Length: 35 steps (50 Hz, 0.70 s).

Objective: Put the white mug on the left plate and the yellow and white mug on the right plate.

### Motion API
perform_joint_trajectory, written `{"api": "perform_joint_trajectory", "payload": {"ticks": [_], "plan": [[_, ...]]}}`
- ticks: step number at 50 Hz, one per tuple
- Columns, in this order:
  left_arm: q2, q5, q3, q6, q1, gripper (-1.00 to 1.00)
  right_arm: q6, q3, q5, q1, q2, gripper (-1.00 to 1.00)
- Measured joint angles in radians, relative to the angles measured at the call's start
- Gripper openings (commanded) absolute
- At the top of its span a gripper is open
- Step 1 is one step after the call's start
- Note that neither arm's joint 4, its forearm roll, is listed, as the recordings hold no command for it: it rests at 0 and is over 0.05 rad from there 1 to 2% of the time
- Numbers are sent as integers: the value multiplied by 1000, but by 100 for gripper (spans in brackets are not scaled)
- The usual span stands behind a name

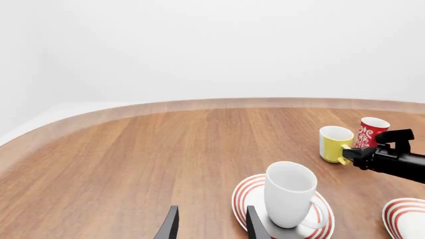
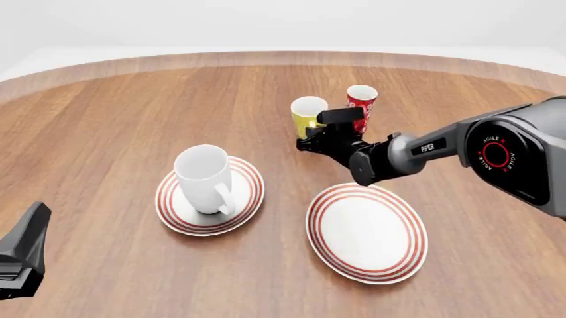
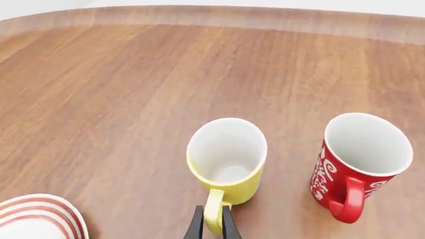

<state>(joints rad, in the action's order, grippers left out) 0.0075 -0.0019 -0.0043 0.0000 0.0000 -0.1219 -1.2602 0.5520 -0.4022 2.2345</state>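
Observation:
The white mug [image 2: 203, 173] stands upright on the left plate [image 2: 172, 211], handle toward the camera; both also show in the left wrist view, the mug [image 1: 289, 191] on the plate [image 1: 244, 194]. The yellow and white mug [image 2: 308, 114] stands on the table behind the empty right plate [image 2: 367, 232]. My right gripper [image 2: 307, 143] is shut on this mug's yellow handle [image 3: 214, 211], one finger on each side. My left gripper [image 1: 211, 214] is open and empty, low at the near left [image 2: 22, 255], well to the left of the left plate.
A slim red mug [image 2: 361, 103] with a white pattern stands close to the right of the yellow mug, and also shows in the right wrist view [image 3: 362, 159]. My right arm [image 2: 495, 149] stretches over the table above the right plate. The table's curved far edge [image 2: 283, 58] lies beyond.

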Motion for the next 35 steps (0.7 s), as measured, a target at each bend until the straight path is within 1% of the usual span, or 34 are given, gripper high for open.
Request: {"api": "perform_joint_trajectory", "payload": {"ticks": [15,35], "plan": [[0,0,0,0,0,100,9,34,20,8,-16,-100],[0,0,0,0,0,100,29,153,77,13,-122,-100]]}}
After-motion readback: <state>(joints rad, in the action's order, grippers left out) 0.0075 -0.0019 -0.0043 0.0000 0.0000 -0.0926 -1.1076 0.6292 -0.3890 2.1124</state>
